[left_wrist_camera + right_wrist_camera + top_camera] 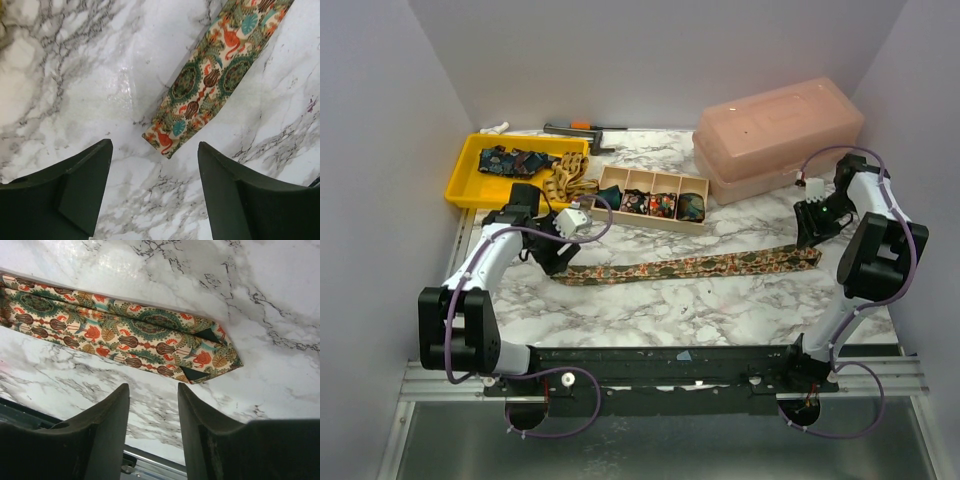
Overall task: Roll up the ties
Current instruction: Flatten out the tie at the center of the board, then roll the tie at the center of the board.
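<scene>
We are hovering the left pincer [155,147] and right pincer [153,387], jaws apart, over both ends of the tie [690,265]: limp, light, probably best pinched at its narrow tip.

On your marble bench [720,300] you have a yellow tray [460,185] at ten o'clock, a lidded pink box [780,130] at two, a wooden divider box [650,221] near twelve, and behind it a black-and-orange tool [582,127].
</scene>
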Tool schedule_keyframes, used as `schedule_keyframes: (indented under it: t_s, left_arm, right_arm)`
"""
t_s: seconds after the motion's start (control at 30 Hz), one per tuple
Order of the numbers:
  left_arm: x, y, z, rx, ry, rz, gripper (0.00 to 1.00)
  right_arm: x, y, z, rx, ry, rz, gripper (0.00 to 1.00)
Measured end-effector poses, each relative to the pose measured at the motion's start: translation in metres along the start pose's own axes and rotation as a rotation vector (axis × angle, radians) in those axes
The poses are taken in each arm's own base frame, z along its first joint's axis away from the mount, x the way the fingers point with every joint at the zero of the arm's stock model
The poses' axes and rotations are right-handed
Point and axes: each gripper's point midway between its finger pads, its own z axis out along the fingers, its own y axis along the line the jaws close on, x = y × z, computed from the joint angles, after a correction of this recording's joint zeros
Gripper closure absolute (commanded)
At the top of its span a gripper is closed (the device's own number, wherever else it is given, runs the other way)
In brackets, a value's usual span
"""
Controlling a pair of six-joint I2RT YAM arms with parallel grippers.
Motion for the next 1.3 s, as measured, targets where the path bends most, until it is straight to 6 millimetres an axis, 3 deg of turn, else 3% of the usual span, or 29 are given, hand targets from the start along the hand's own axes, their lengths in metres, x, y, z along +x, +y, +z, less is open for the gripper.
schedule_keyframes:
  t_s: [0.2, 0.3, 0.37, 0.47, 0.6, 0.8, 0.9, 1.0, 1.03, 1.1, 1.2, 1.3]
  left_arm:
    - [-0.023, -0.007, 0.011, 0.026, -0.022, 0.060, 0.42]
    - [-0.014, -0.013, 0.029, 0.048, 0.026, 0.067, 0.50]
    - [0.001, -0.011, 0.040, 0.044, 0.084, 0.056, 0.52]
    - [0.029, -0.015, 0.051, 0.041, 0.166, 0.045, 0.53]
    - [0.032, -0.007, 0.049, -0.003, 0.183, 0.056, 0.51]
    - [0.026, -0.005, 0.045, -0.012, 0.183, 0.036, 0.35]
    - [0.007, -0.001, 0.036, -0.010, 0.139, 0.021, 0.28]
    - [-0.026, 0.002, 0.020, -0.007, 0.049, 0.004, 0.19]
    - [-0.040, 0.003, 0.012, -0.014, 0.006, 0.002, 0.02]
    - [-0.059, 0.003, -0.001, -0.021, -0.063, -0.006, 0.02]
    - [-0.090, 0.002, -0.037, -0.062, -0.214, -0.041, 0.02]
    - [-0.115, 0.007, -0.083, -0.149, -0.388, -0.121, 0.01]
  right_arm:
    - [-0.004, -0.005, 0.011, 0.009, -0.004, 0.055, 0.71]
    - [0.001, -0.015, 0.028, 0.034, 0.019, 0.080, 0.73]
    - [0.010, -0.021, 0.041, 0.058, 0.049, 0.091, 0.75]
    - [0.021, -0.027, 0.048, 0.099, 0.083, 0.096, 0.77]
    - [0.027, -0.034, 0.047, 0.148, 0.097, 0.093, 0.78]
    - [0.035, -0.054, 0.040, 0.221, 0.123, 0.094, 0.78]
    - [0.038, -0.069, 0.034, 0.266, 0.128, 0.088, 0.75]
    - [0.039, -0.077, 0.030, 0.289, 0.129, 0.080, 0.66]
    - [0.038, -0.078, 0.028, 0.292, 0.126, 0.077, 0.63]
    - [0.034, -0.081, 0.024, 0.298, 0.118, 0.075, 0.51]
    - [0.018, -0.080, 0.007, 0.292, 0.065, 0.068, 0.40]
    - [-0.015, -0.069, -0.032, 0.276, -0.073, 0.043, 0.32]
